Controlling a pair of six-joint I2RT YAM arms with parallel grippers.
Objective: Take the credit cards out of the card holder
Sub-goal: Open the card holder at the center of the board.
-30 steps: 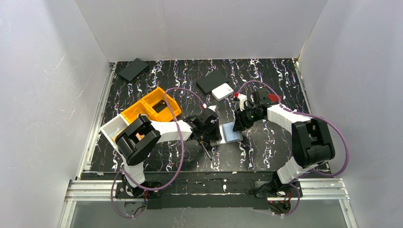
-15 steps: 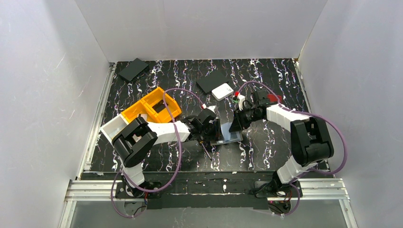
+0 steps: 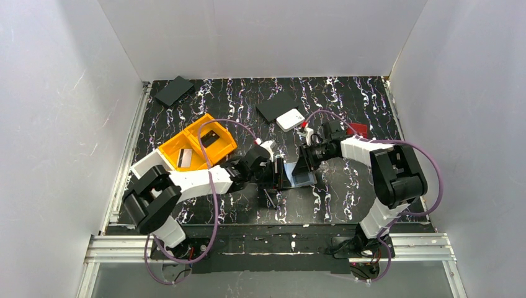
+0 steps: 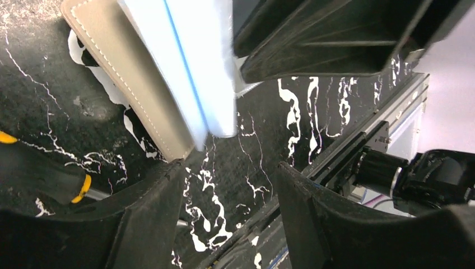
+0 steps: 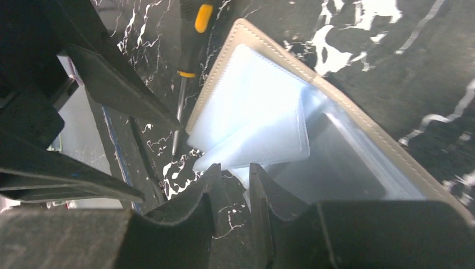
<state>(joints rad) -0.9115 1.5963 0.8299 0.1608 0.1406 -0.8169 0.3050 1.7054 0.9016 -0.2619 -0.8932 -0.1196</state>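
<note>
From above, the card holder [image 3: 305, 180] lies open between both grippers, nearer your right gripper [image 3: 302, 162]. In the left wrist view, your left gripper [image 4: 228, 168] is spread and empty, with the card holder's plastic sleeves at 11 o'clock. In the right wrist view, the sleeves sit at 12 o'clock; the jaws are nearly together at their corner, and I cannot tell if they grip.

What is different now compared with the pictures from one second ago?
The left arm swung its elbow left, uncovering the yellow bin; the right end effector crept toward the card holder, whose left half now looks raised. The screwdriver, white box and black rectangles stayed.
</note>
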